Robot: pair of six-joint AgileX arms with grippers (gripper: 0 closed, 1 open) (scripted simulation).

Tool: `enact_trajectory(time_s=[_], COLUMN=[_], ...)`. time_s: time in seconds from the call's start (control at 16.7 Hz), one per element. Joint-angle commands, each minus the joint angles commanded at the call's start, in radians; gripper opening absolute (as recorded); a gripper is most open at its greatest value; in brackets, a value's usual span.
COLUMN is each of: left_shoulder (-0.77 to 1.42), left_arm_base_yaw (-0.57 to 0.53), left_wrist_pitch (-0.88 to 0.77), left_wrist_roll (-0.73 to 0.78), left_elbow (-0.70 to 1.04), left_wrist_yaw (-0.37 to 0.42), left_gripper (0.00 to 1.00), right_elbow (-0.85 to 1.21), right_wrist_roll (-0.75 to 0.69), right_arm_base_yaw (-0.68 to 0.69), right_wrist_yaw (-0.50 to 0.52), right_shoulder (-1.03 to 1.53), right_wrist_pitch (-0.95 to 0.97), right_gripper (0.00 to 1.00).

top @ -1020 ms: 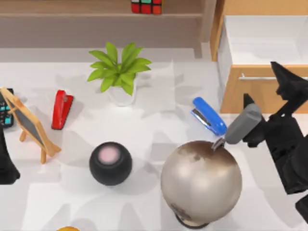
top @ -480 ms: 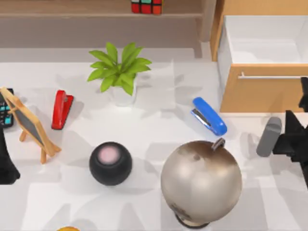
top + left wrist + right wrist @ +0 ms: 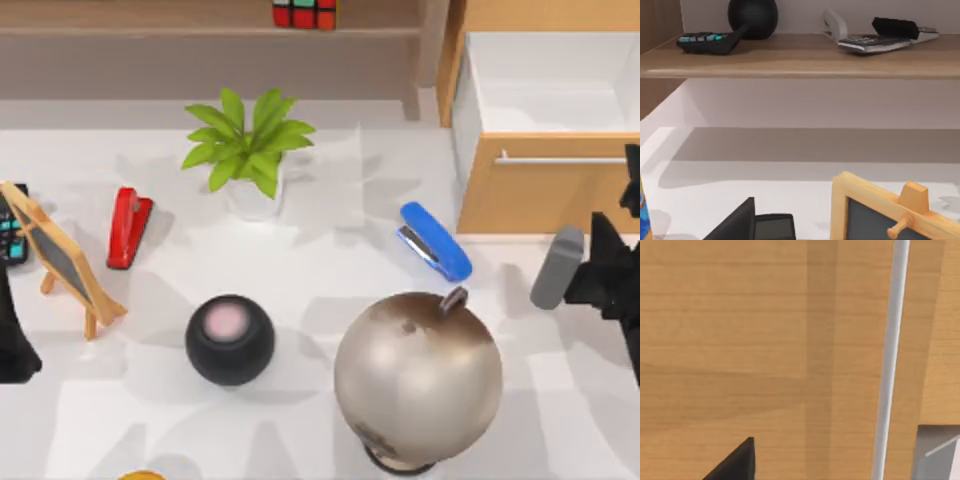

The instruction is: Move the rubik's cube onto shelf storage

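Note:
The rubik's cube (image 3: 304, 13), with red, green and orange stickers showing, rests on the light-wood shelf storage (image 3: 150, 30) at the back of the table, with nothing touching it. My right gripper (image 3: 632, 190) is at the table's right edge in front of the drawer cabinet, far from the cube. The right wrist view faces the cabinet's wooden front (image 3: 740, 340) and its metal bar handle (image 3: 890, 355). My left arm (image 3: 12, 345) stays parked at the left edge. Its wrist view looks at the shelf board (image 3: 800, 57).
A potted plant (image 3: 250, 145), red stapler (image 3: 128, 226), blue stapler (image 3: 435, 240), black speaker ball (image 3: 229, 338) and large globe (image 3: 418, 378) stand on the table. A small chalkboard easel (image 3: 62, 258) and calculator (image 3: 10, 235) sit at the left. The open drawer cabinet (image 3: 545, 185) is at back right.
My right arm has drawn back to the right, away from the globe, and has nearly stopped. The cube has stayed on the shelf. The left arm has not moved.

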Motion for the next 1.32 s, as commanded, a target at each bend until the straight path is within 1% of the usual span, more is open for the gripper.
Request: enact_trajectory(time_s=[0.6, 1.32], left_shoulder=[0.0, 0.0], left_arm_base_yaw=[0.0, 0.0], left_wrist_pitch=[0.0, 0.0], left_wrist_roll=[0.0, 0.0], left_elbow=[0.0, 0.0], left_wrist_yaw=[0.0, 0.0], left_gripper=[1.0, 1.0], right_elbow=[0.046, 0.046], right_wrist_roll=[0.0, 0.0], right_arm_base_yaw=[-0.022, -0.022], right_wrist_yaw=[-0.022, -0.022], right_shoulder=[0.003, 0.003], right_wrist_pitch=[-0.043, -0.043], right_gripper=[1.0, 0.1])
